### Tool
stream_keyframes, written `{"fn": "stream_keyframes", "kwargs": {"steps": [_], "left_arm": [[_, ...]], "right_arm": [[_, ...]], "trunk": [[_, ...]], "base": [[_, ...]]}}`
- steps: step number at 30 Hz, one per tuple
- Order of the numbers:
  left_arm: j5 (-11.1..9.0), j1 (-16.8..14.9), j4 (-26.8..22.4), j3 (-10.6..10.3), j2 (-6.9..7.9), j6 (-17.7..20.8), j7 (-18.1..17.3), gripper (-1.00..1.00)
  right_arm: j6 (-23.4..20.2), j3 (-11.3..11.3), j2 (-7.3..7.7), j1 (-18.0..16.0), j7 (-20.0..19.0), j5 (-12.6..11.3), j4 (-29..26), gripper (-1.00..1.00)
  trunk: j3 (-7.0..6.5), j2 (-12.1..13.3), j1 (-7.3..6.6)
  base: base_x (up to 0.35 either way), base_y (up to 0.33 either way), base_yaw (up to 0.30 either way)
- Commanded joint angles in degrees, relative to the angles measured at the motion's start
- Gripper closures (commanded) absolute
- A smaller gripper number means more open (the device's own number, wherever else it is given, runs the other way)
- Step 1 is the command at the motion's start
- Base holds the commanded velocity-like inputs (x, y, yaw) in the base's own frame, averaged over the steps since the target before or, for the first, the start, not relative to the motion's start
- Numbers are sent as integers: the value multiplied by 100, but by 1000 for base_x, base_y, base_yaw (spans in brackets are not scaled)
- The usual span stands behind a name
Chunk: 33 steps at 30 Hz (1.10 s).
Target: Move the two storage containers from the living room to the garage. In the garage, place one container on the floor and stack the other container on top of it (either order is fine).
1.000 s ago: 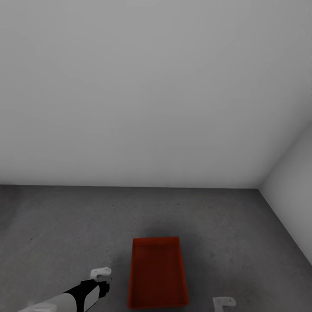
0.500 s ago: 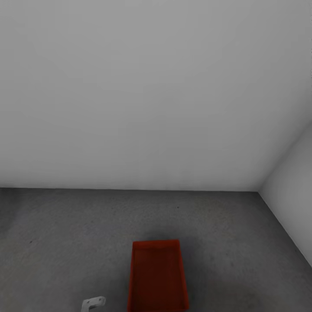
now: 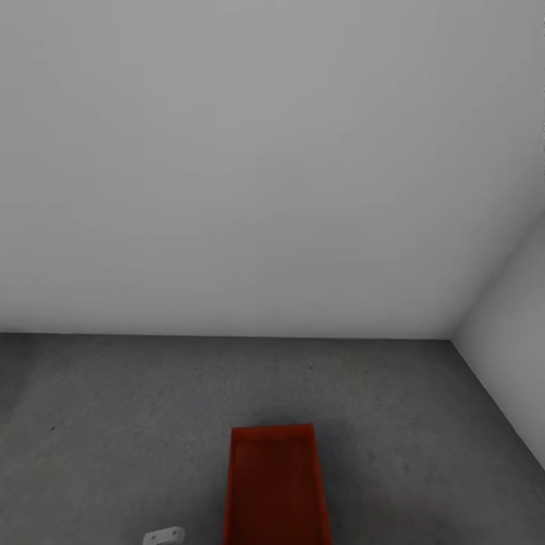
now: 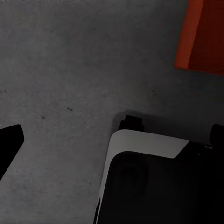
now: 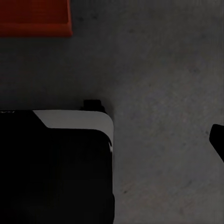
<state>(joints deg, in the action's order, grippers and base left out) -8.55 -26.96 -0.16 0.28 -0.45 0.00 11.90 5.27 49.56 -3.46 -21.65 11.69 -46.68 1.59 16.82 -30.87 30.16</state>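
Head view shows an orange-red storage container sitting on the dark grey floor near a plain grey-white wall. A small white bit of the left end effector pokes in low beside the container, not touching it. Whether it is spread or pressed together, I cannot tell. Both wrist views look down at the floor, with the robot's black and white base close by and a container corner further off.
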Motion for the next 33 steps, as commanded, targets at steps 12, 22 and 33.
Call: {"fn": "stream_keyframes", "kwargs": {"steps": [12, 22, 33], "left_arm": [[-50, 16, -2, -1, 9, 0, 9, -100], [-58, 58, -5, 6, 18, 18, 13, -100], [-61, 59, -2, 8, 22, 18, 14, -100]], "right_arm": [[26, 45, -6, -4, 0, -60, 17, -100], [26, 45, -3, -6, 0, -58, 17, -100], [26, 45, 2, -4, 0, -52, 17, -100]], "trunk": [[-98, -7, 2], [-147, -7, 2], [-149, -7, 2]], "base": [[0, 0, 0], [-91, 14, 0], [-314, 5, 0]]}}
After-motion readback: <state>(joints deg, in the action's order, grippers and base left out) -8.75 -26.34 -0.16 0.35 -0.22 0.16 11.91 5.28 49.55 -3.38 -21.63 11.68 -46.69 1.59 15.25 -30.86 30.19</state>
